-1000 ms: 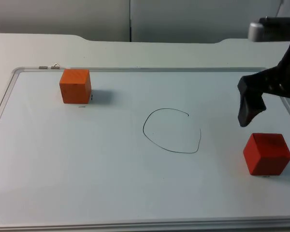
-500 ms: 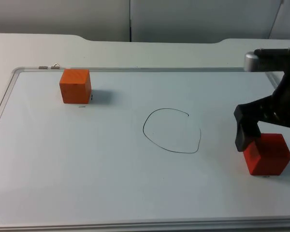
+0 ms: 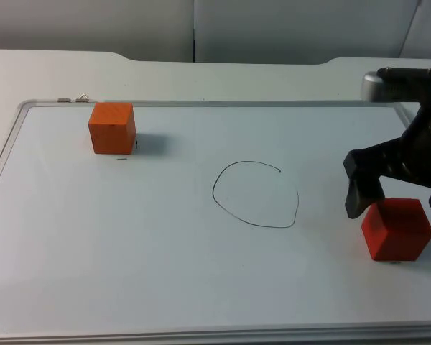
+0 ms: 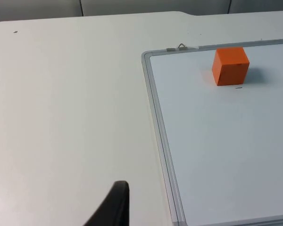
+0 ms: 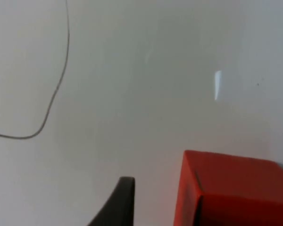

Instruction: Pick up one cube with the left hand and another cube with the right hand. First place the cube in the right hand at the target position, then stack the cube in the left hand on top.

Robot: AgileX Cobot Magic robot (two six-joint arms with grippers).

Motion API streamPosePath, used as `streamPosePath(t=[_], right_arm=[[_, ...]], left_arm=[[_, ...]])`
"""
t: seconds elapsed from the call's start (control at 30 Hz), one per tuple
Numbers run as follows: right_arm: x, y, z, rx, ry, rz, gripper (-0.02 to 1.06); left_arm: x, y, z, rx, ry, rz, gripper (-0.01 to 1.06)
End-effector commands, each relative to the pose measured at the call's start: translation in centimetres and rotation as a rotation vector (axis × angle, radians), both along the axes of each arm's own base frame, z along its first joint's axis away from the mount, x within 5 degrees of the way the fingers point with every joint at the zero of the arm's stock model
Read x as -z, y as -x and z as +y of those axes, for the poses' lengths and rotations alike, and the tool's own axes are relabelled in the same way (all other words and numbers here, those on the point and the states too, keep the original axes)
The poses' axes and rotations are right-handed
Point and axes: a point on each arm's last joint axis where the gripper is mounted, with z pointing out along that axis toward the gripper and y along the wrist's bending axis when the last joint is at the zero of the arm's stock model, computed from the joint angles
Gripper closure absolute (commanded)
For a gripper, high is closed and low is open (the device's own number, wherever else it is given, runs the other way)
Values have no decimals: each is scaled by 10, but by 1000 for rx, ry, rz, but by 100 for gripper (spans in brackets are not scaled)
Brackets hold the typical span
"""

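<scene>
at whiteboard's right edge: right gripper (image 3: 396,203) open astride red cube (image 3: 396,228), seemingly off-centre; centre before closing. left gripper waiting, jaws open.

under me lies a whiteboard (image 3: 129,273) with a thin metal frame (image 4: 156,122), flat on the white table (image 4: 61,103). two small metal clips (image 3: 72,99) sit on the frame's far edge near its corner. a short dark pen dash (image 3: 122,158) marks the board. beyond the table stands the grey partition wall (image 3: 129,25).
</scene>
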Motion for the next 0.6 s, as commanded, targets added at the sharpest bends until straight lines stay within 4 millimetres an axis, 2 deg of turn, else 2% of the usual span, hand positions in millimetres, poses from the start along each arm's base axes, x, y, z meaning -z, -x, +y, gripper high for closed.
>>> streamPosePath(t=[0.0, 0.1, 0.37, 0.47, 0.57], right_arm=[[1, 1, 1, 0, -2, 3, 12], [2, 3, 1, 0, 3, 16, 15], [2, 3, 0, -15, 9, 22, 15], [6, 3, 1, -27, 13, 29, 16], [17, 3, 1, -26, 25, 67, 22]], left_arm=[[0, 0, 0, -6, 7, -9, 0], [0, 0, 0, -6, 7, -9, 0], [0, 0, 0, -6, 7, -9, 0], [0, 0, 0, -6, 7, -9, 0], [0, 0, 0, -6, 7, -9, 0]])
